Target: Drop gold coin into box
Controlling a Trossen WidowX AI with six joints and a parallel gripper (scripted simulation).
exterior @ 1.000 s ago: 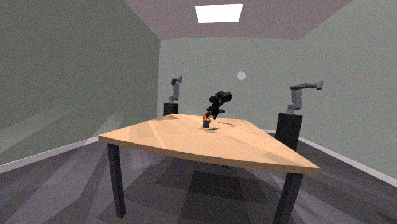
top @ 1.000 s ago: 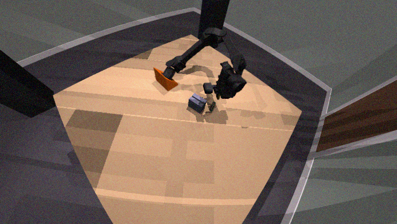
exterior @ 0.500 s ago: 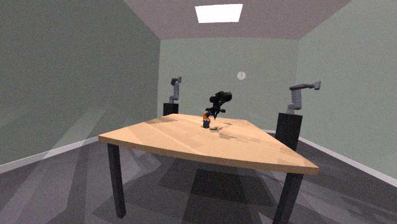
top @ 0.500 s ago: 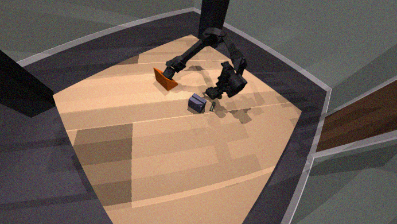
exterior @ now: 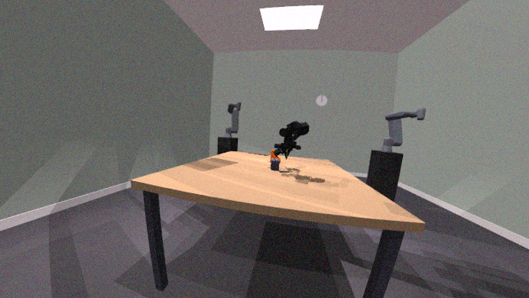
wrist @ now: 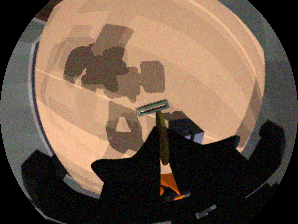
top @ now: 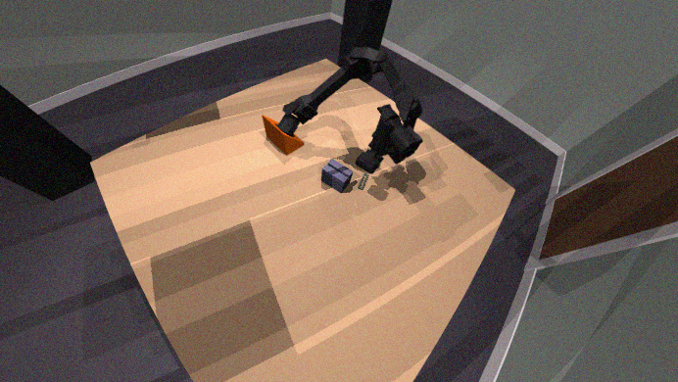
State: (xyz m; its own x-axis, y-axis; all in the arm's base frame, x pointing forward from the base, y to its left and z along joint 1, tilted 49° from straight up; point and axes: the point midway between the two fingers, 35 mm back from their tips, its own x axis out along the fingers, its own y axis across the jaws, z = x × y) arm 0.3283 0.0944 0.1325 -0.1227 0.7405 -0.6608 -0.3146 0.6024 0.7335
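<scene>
The gold coin (wrist: 163, 142) shows edge-on as a thin olive strip between the fingertips in the wrist view. My gripper (wrist: 158, 129) (exterior: 287, 153) is shut on it and holds it above the table. The dark-green holder (wrist: 167, 105) (top: 363, 181) lies on the table beyond the fingertips in the wrist view, with its groove empty. The closed grey box (top: 336, 175) (exterior: 274, 166) (wrist: 194, 132) stands beside the holder, its slot a dark line across the lid in the top view. The fingers partly hide the box in the wrist view, and the arm hides the coin in the top view.
An orange wedge-shaped piece (top: 283, 138) (exterior: 274, 156) (wrist: 169, 182) sits at the end of a black jointed arm (top: 330, 90), behind the box. Two grey arms (exterior: 234, 118) (exterior: 395, 130) stand on dark pedestals beyond the table (top: 211, 206) (exterior: 237, 191).
</scene>
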